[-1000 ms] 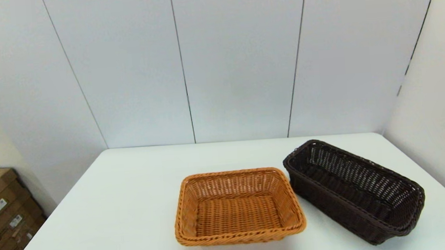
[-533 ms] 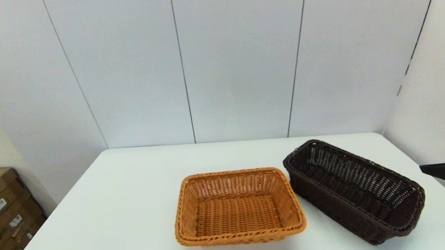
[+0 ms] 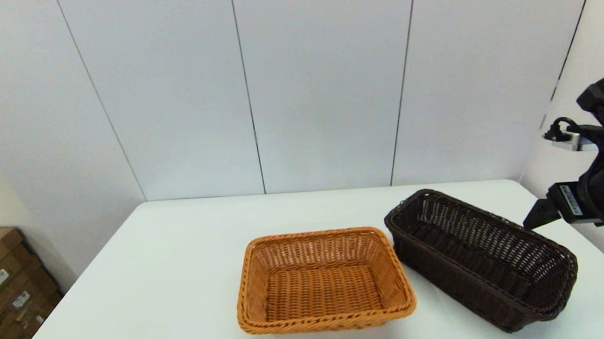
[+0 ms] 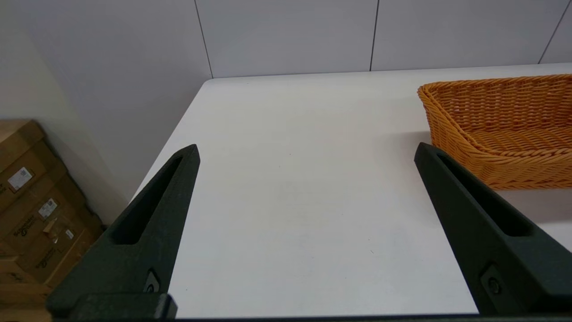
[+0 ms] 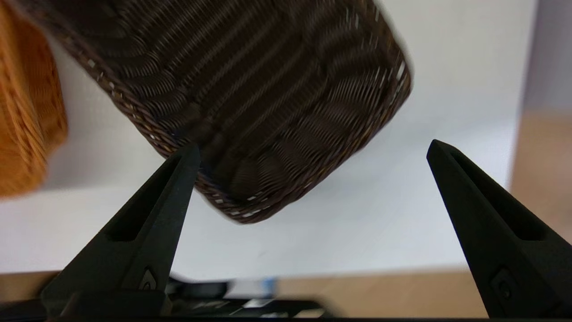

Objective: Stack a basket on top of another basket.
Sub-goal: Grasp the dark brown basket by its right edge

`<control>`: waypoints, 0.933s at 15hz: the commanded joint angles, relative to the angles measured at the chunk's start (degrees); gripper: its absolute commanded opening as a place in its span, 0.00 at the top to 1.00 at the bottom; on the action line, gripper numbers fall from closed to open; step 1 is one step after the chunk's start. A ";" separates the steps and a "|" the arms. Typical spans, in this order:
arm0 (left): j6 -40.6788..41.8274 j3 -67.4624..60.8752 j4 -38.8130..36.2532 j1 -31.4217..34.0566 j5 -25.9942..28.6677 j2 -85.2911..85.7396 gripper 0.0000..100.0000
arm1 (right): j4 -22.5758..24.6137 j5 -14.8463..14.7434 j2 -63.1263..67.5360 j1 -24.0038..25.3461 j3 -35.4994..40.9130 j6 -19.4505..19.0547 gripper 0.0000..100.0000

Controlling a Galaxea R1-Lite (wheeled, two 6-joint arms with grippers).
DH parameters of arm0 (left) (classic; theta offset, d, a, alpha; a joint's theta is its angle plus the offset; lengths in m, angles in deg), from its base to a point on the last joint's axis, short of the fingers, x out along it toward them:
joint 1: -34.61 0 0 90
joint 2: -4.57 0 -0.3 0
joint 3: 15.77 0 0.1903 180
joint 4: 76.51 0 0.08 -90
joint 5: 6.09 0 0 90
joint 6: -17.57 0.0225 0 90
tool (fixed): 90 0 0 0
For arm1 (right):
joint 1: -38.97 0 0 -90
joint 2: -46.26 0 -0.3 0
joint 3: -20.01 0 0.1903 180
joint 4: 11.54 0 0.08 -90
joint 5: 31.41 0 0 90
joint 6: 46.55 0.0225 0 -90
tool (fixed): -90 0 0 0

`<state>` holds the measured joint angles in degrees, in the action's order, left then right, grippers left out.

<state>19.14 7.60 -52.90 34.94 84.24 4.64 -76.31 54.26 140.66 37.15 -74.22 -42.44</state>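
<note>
The dark brown basket [image 3: 482,256] sits on the right part of the white table [image 3: 171,287], angled, its near-left corner just beside the orange-tan basket [image 3: 323,281], which sits at the table's middle; neither rests on the other. The right gripper [image 5: 310,150] hangs above the dark basket's near end, fingers spread wide and empty. The left gripper [image 4: 306,150] is held back at the table's near side, pointing level across the bare table, also wide open, holding nothing.
</note>
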 commanded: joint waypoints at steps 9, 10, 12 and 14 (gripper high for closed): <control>0.01 -0.09 0.02 0.02 0.02 0.01 0.00 | -20.04 -8.59 20.56 3.05 -15.62 34.56 0.00; 0.01 -0.09 0.02 0.02 0.02 0.01 0.00 | -20.30 -8.24 21.61 2.34 -15.62 35.27 0.00; -0.08 -0.09 0.02 0.02 0.02 0.01 0.00 | -20.48 -7.36 23.90 0.85 -15.62 35.62 0.00; 0.01 -0.09 0.02 0.02 0.02 0.01 0.00 | -20.39 -4.46 26.18 -1.70 -15.88 35.35 0.00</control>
<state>19.14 7.60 -52.87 34.94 84.26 4.64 -96.40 48.78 164.31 37.02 -89.90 -7.11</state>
